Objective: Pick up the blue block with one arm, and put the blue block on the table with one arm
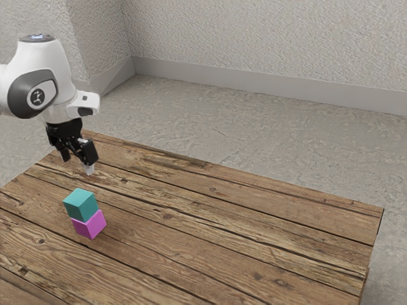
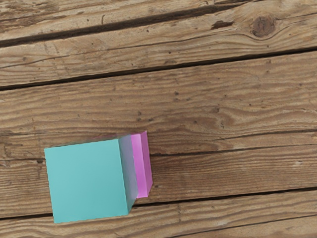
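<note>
1. exterior view: the black two-finger gripper (image 1: pixel 77 164) hangs from the white, rounded robot arm (image 1: pixel 56 70) above the brown, rectangular table of weathered wooden planks (image 1: pixel 254 222). its fingers (image 1: pixel 92 152) stand spread apart, with an open gap between them and no block in it.
2. exterior view: the blue-green, cube-shaped block with smooth, plain faces (image 1: pixel 81 205) sits on top of the magenta, cube-shaped block, also smooth-faced (image 1: pixel 90 225); i can't tell what either is made of. the magenta one rests on the planks and sticks out a little from under the upper one, toward the exterior view's right.
3. exterior view: the blue-green block is lower than the fingers and clear of both of them, near the hand. behind the table are a rough grey floor (image 1: pixel 286 140) and a pale, textured wall (image 1: pixel 267 38).
4. wrist view: the hand looks down on the flat top of the blue-green block, so the block lies below it and off to one side of where the camera points. a strip of the magenta block shows along one side of the upper block, and the wood grain runs all around the pair.
</note>
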You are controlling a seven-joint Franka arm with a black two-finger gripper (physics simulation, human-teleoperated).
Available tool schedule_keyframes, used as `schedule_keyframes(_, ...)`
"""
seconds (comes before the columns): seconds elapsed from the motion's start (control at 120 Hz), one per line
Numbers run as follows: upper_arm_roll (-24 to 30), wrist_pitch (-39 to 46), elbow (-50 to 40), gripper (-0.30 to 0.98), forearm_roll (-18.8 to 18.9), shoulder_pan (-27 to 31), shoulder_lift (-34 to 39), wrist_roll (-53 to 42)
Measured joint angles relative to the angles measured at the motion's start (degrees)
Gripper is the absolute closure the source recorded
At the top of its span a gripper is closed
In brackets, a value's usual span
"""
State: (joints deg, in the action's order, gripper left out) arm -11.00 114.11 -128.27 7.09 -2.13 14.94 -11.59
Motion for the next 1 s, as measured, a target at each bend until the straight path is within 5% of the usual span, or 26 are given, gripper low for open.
schedule_keyframes(1.0, -8.5, 14.6, -6.1, 0.0, -0.6, 0.0, -11.0, 3.1)
